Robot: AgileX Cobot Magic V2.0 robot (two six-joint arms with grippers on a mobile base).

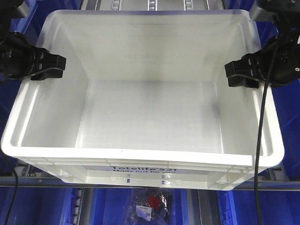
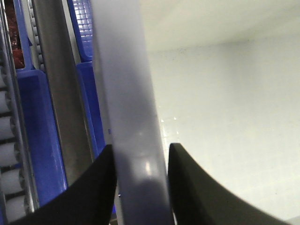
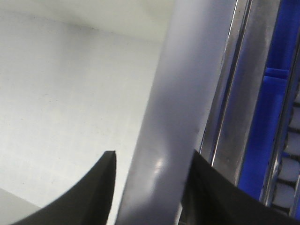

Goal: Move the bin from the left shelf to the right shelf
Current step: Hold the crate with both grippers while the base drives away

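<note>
A large empty white bin [image 1: 140,157] with a printed label on its front fills the front view. My left gripper [image 1: 49,68] straddles its left rim, and my right gripper [image 1: 241,75] straddles its right rim. In the left wrist view the rim [image 2: 124,70] fills the space between the two black fingers of the left gripper [image 2: 140,147], which is shut on it. In the right wrist view the rim [image 3: 187,93] runs at a slant through the right gripper [image 3: 154,152]. The outer finger touches the rim, and the inner fingertip [image 3: 110,161] shows a thin gap.
Blue bins [image 1: 290,122] flank the white bin on both sides and below. Metal shelf rails [image 2: 58,93] and white rollers [image 2: 9,154] run beside its left wall, and more rails [image 3: 239,103] run on the right. A clear bag of small parts [image 1: 150,204] lies beneath. A black cable [image 1: 260,140] hangs over the right rim.
</note>
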